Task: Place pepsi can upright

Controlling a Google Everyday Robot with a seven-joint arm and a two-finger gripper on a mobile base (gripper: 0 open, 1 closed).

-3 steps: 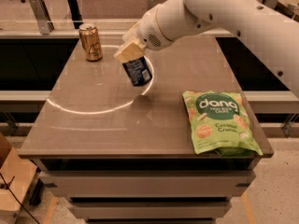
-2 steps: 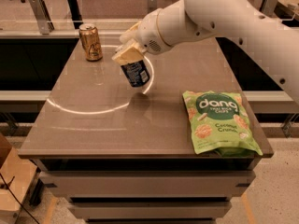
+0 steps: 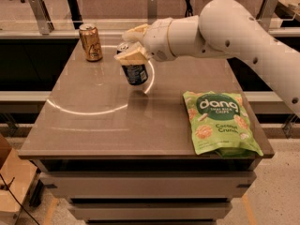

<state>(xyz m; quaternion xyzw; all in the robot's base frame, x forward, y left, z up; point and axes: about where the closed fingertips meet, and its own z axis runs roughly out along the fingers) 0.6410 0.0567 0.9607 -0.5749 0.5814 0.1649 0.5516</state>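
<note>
The pepsi can [image 3: 134, 72] is blue with a silver top rim and is held in the air, tilted slightly, just above the middle back of the brown table [image 3: 93, 125]. My gripper [image 3: 131, 50] reaches in from the right on a white arm and is shut on the can's upper part. Its tan fingers [image 3: 132, 57] clamp the sides of the can's top. The can's lower end hangs close above the table surface.
A gold can [image 3: 91, 42] stands upright at the table's back left, to the left of the gripper. A green dang chips bag [image 3: 219, 122] lies flat at the front right. A railing runs behind the table.
My gripper with the pepsi can has turned slightly. The can is held more upright. The gold can and chips bag have not moved.
</note>
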